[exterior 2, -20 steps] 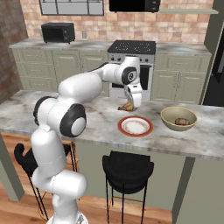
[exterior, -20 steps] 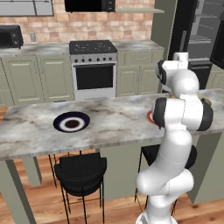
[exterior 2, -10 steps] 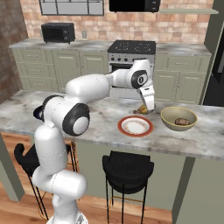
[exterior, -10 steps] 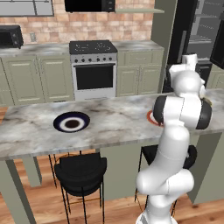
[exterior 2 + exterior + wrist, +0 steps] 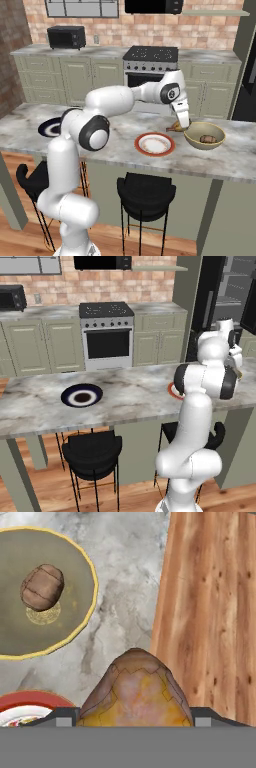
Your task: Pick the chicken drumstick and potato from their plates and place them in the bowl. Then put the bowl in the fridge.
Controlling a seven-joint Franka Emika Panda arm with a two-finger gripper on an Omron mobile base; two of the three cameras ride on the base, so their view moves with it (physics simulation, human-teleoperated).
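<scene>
Claw (image 5: pixel 183 125) clamped on chicken drumstick (image 5: pixel 136 688), held above marble tabletop (image 5: pixel 120 145) just beside olive bowl (image 5: pixel 204 135). Potato (image 5: pixel 42 587) lies inside bowl. Orange-rimmed plate (image 5: pixel 155 144) near; navy plate (image 5: pixel 82 395) well apart.

Two plates on the worktop (image 5: pixel 115 150): a navy one (image 5: pixel 82 395) and an orange-red one (image 5: pixel 155 144). One bowl (image 5: pixel 204 135), one potato (image 5: pixel 42 587) in it, one drumstick (image 5: pixel 135 692), and two black stools (image 5: pixel 145 192).

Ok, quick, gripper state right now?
Gripper: closed on the chicken drumstick, next to the bowl.
</scene>
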